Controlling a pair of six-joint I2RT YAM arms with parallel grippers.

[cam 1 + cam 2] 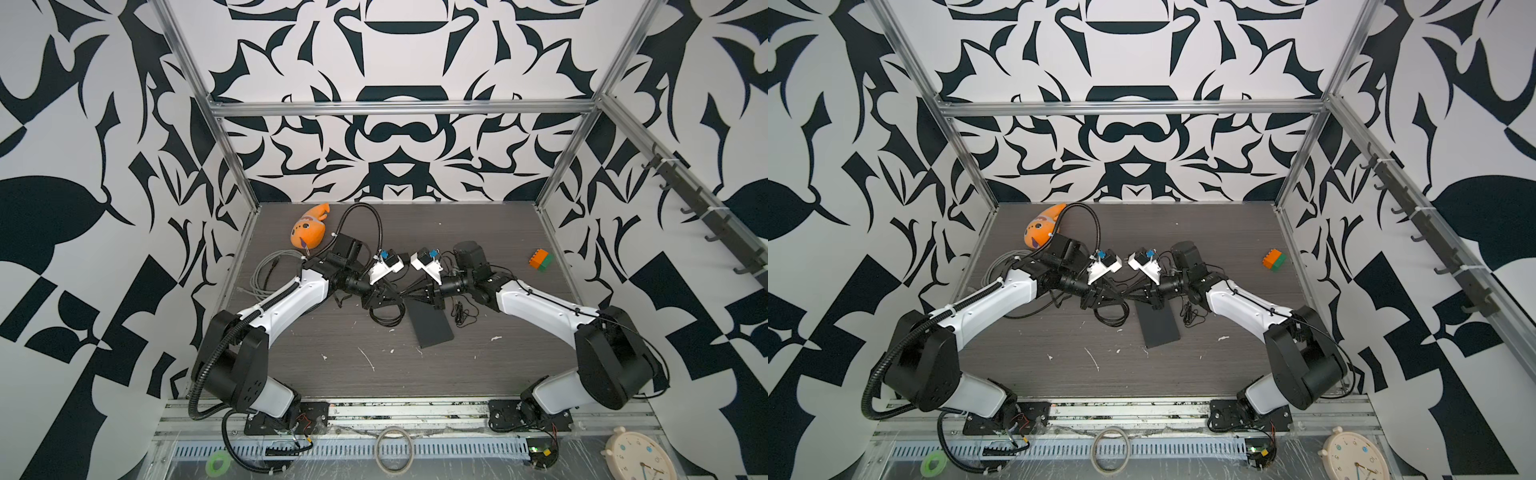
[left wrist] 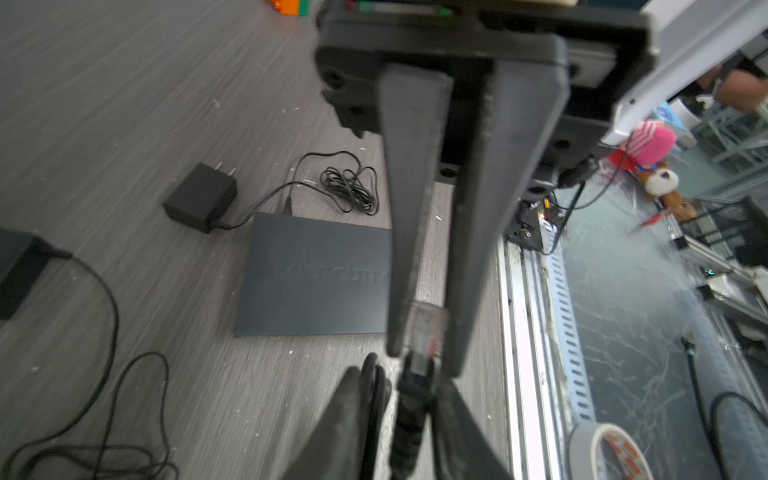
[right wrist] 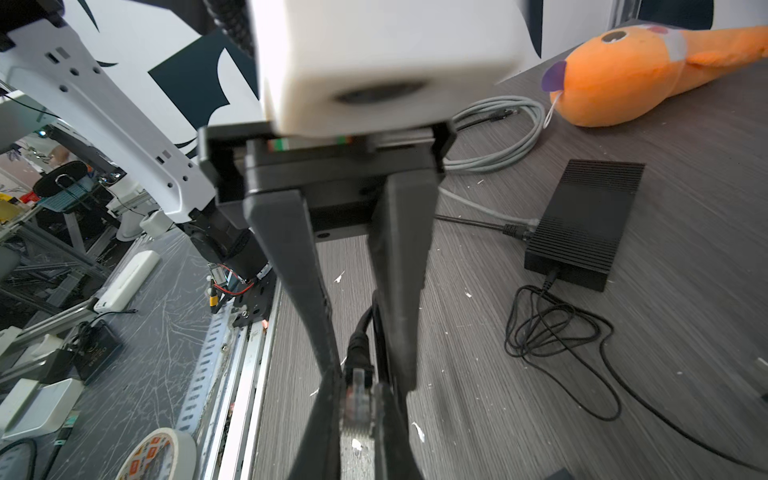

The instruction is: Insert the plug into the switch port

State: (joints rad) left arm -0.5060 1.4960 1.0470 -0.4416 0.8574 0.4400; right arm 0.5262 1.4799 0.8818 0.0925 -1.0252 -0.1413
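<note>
The plug (image 2: 428,332), a clear connector on a black cable, hangs above the table's middle. My right gripper (image 3: 357,386) is shut on it (image 3: 357,401). Coming from the opposite side, my left gripper (image 2: 405,382) is closing its fingers about the black boot (image 2: 411,399) just behind the plug, with a loop of the cable beside one finger. In both top views the two grippers (image 1: 401,294) (image 1: 415,293) meet tip to tip above the far end of the switch (image 1: 430,324), a flat dark box lying on the table (image 2: 316,274). Its ports are hidden.
An orange plush (image 1: 309,232) and a grey cable coil (image 1: 270,270) lie back left, with coloured blocks (image 1: 541,261) at the right. A black adapter (image 2: 199,197) with its bundled cord (image 1: 461,313) lies by the switch. A ribbed black box (image 3: 582,224) sits under the left arm.
</note>
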